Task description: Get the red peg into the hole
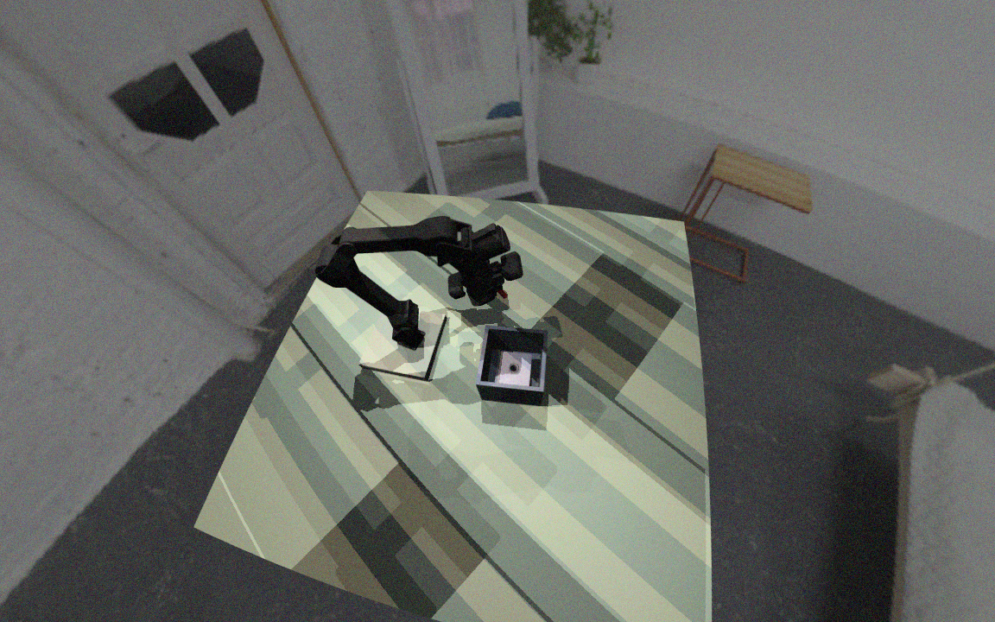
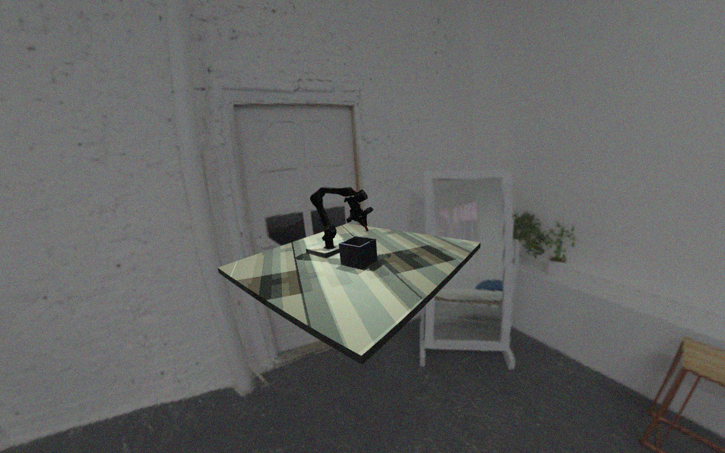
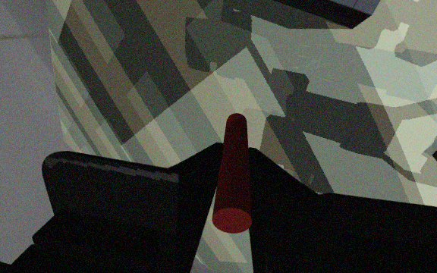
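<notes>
The red peg (image 1: 503, 293) (image 2: 366, 228) (image 3: 236, 171) is between the fingertips of my gripper (image 1: 497, 296) (image 2: 364, 224) (image 3: 234, 152), which is shut on it. In the wrist view the peg's round end faces the camera, and its far end reaches past the fingertips. In the top and exterior views the gripper and peg are up in the air, behind the box. The open dark box (image 1: 512, 395) (image 2: 358, 254) stands on the table. Inside it, a pale plate (image 1: 504, 377) with a small dark hole (image 1: 514, 368) shows in the top view. The hole is hidden in the other views.
The arm's base plate (image 1: 407, 370) (image 2: 320, 251) stands left of the box. The box walls rise around the plate. The striped table (image 1: 439, 479) (image 2: 348, 315) carries dark shadows of the arm. A mirror, a door and a small wooden side table stand away from it.
</notes>
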Action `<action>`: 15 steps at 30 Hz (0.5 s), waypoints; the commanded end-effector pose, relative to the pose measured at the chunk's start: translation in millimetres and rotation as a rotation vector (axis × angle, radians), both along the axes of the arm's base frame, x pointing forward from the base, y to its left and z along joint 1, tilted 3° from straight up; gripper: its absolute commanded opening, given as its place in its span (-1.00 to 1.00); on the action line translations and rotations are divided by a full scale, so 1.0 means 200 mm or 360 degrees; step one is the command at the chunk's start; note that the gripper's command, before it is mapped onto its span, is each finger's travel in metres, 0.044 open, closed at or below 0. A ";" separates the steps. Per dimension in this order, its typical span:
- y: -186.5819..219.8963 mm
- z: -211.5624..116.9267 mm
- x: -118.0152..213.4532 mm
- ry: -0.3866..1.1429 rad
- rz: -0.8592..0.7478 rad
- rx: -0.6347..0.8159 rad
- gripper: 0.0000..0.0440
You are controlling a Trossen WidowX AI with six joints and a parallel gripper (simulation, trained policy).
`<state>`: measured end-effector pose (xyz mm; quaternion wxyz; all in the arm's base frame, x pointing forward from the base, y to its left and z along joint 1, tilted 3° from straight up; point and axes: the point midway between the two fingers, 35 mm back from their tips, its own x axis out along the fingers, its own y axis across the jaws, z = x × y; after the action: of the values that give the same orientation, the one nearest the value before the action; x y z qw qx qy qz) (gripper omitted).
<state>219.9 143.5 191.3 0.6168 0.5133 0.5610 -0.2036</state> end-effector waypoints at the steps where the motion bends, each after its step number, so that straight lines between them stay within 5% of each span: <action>1: -0.06 0.06 0.04 -0.0052 -0.0033 -0.0039 -1.00; 15: -0.34 0.08 0.15 -0.0019 -0.0199 -0.0216 -1.00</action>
<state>247.4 82.9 207.8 0.6387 0.5104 0.5110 -0.2654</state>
